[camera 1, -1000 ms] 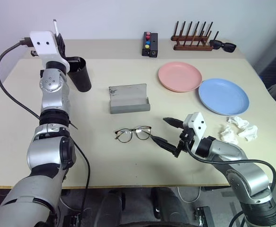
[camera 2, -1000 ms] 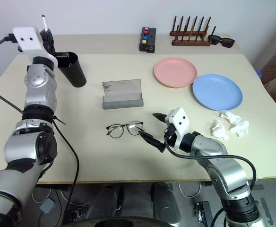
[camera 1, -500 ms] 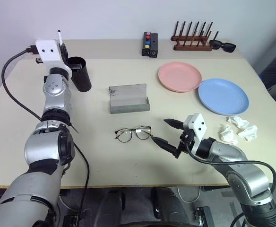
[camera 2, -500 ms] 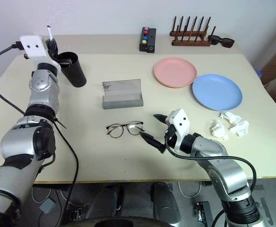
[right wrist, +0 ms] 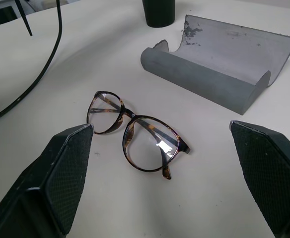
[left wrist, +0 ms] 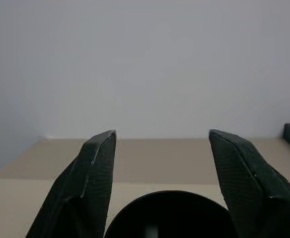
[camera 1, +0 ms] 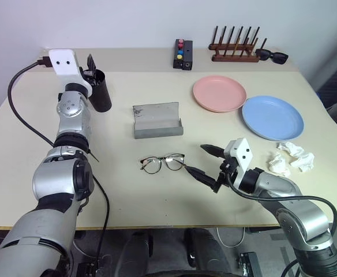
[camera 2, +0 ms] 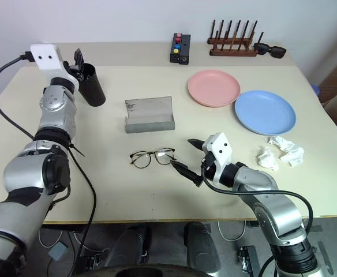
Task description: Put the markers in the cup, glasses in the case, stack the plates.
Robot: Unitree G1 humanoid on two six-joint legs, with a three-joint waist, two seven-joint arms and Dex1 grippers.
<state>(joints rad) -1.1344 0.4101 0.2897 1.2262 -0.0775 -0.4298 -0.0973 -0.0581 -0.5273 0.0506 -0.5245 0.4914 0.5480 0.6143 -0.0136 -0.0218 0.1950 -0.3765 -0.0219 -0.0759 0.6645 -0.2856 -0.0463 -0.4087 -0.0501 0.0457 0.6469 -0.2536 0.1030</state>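
Nearby, the grey case (camera 1: 157, 120) lay open beyond the wire-framed glasses (right wrist: 135, 134); both claws, left claw (left wrist: 162, 186) over the black cup (camera 2: 91, 86) and right claw (camera 1: 205, 163), stood apart.

The beige surface (camera 1: 128, 190) carries a black cup (camera 1: 100, 91), grey case (camera 1: 157, 121), glasses (camera 1: 163, 163), pink plate (camera 1: 219, 93), blue plate (camera 1: 272, 117), crumpled tissues (camera 1: 289, 158), button box (camera 1: 183, 54), wooden rack (camera 1: 235, 46) and sunglasses (camera 1: 271, 55).

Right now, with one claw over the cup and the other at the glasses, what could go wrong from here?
The left claw, open, sits close over the cup; pulling away carelessly could tip the tall cup. The right claw is open beside the glasses, which lie folded; closing on a lens might skid or stress the thin frame. The case is open nearby.
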